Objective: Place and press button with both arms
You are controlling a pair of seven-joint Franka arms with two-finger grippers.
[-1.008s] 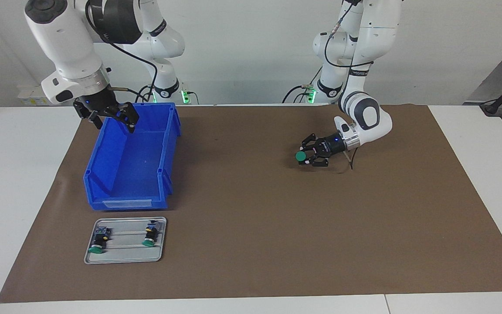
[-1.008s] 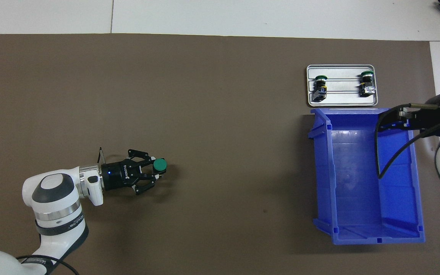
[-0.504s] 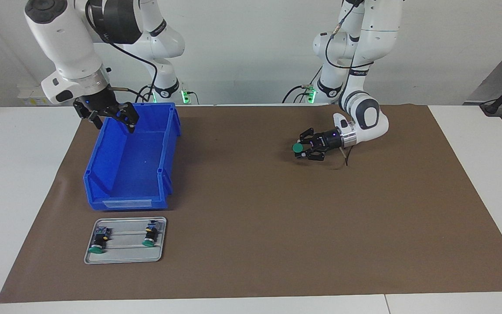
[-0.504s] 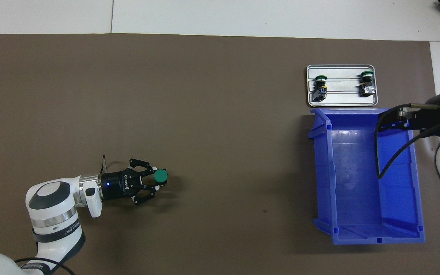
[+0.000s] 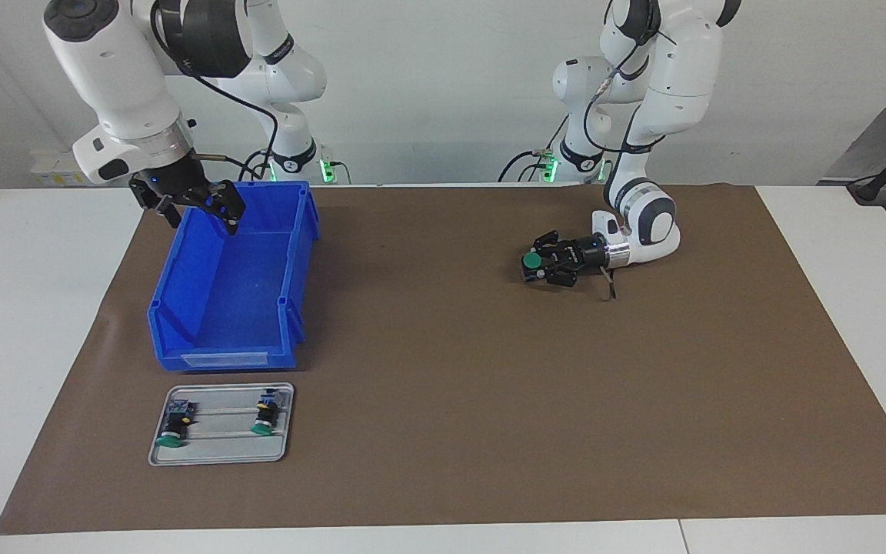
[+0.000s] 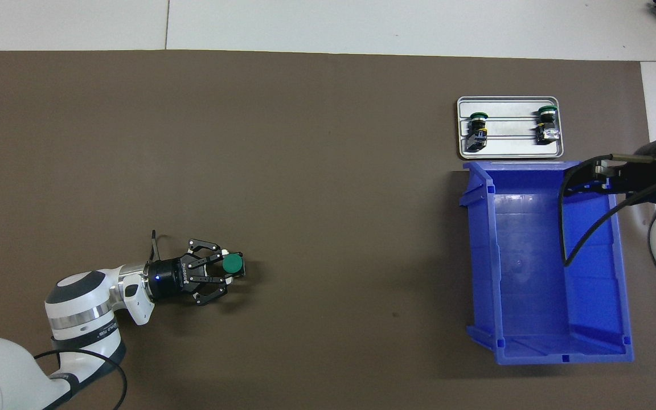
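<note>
Left gripper (image 5: pixel 539 267) lies low over the brown mat (image 5: pixel 451 400) at the left arm's end, fingers pinching the button (image 5: pixel 531 261), its green cap pointing up. Right gripper (image 5: pixel 195 206) waits, fingers spread, above the blue bin (image 5: pixel 293 261), toward the end nearest the tray. White table (image 5: pixel 28 323) under the mat, pale wall at the robots' backs. Farther out than the bin sits a grey tray (image 5: pixel 220 454) with two spare buttons (image 5: pixel 174 427). The facing view cuts off both arms at the top; overhead (image 6: pixel 587 182) the right gripper is mostly hidden by its own arm
</note>
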